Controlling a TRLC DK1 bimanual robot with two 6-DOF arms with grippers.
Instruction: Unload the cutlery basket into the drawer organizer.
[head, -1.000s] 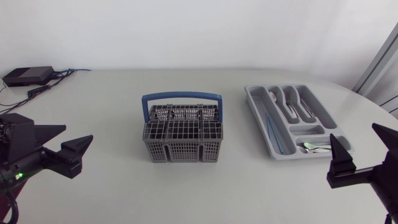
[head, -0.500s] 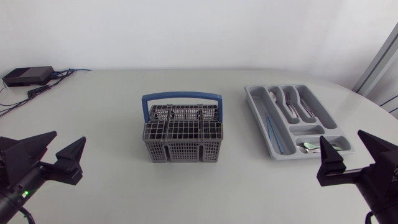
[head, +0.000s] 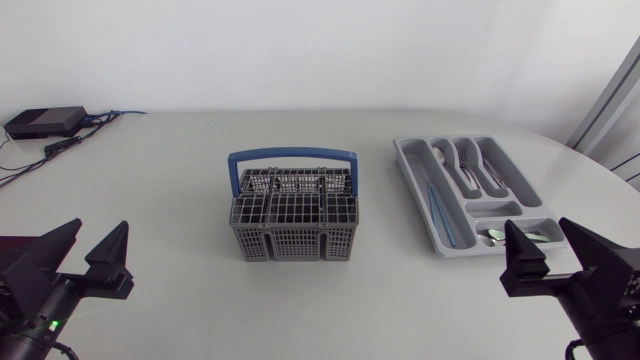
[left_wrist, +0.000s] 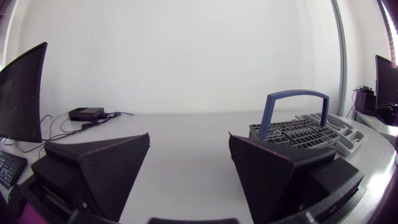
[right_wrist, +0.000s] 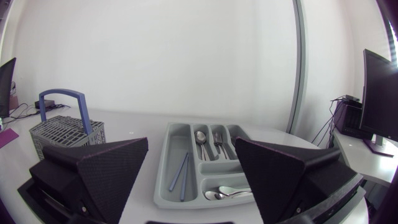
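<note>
The grey cutlery basket (head: 292, 222) with its blue handle (head: 292, 156) stands mid-table; I see no cutlery sticking out of it. To its right lies the grey drawer organizer (head: 410, 183), holding spoons (head: 444, 158), forks (head: 485, 165), two blue sticks (head: 436, 205) and a spoon (head: 505, 236) in the front compartment. My left gripper (head: 98, 232) is open at the near left, well short of the basket (left_wrist: 298, 129). My right gripper (head: 540, 230) is open just in front of the organizer (right_wrist: 163, 168). Both grippers (left_wrist: 189, 140) (right_wrist: 191, 144) are empty.
A black box (head: 45, 122) with cables (head: 75, 142) sits at the far left back of the table. The basket (right_wrist: 65, 129) shows beyond the right gripper's left finger. Bare white tabletop lies between basket and organizer.
Both arms have drawn back toward the table's near edge, and their grippers have turned to point away across the table. Both stay open. Basket and organizer have not moved.
</note>
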